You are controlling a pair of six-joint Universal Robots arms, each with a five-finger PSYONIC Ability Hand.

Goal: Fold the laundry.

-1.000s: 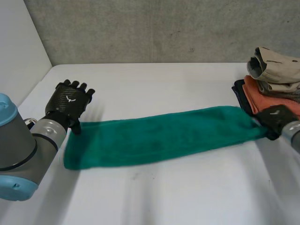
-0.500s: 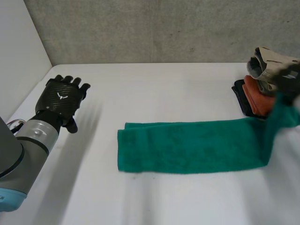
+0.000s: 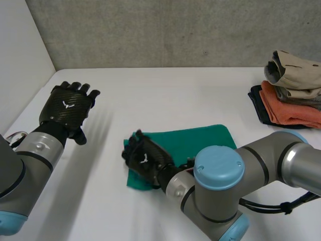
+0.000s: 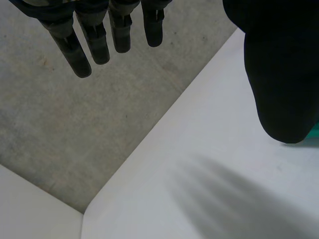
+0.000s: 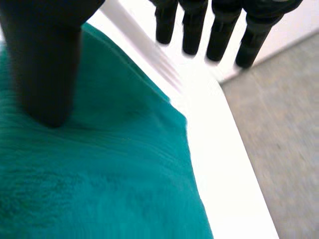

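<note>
1. Right hand [image 3: 145, 159] sits low over the towel [image 3: 200, 138], fingers [image 5: 219, 30] straight and loose, gripping nothing. Its thumb is on or just above the cloth; I cannot tell which. The towel lies doubled over on the table [image 3: 175, 90], one end under this palm, its edge just short of the fingertips.
2. Left hand [image 3: 67, 106] hangs over bare table well apart from the towel, fingers spread and straight, also empty.
3. The half fold looks laid but not yet tidied. To finish it well, I'd say the right hand should check that the upper layer's edge at its fingertips sits square on the lower one. It should then press flat and smooth back along the cloth towards the wrist without dragging the top layer askew.
4. Half a second ago the towel lay long, with its far end lifted by the right hand near the pile of folded clothes [image 3: 293, 95]. Now that end is carried across and released. A second ago the left hand hung by the towel's other end; it has since drawn away.
</note>
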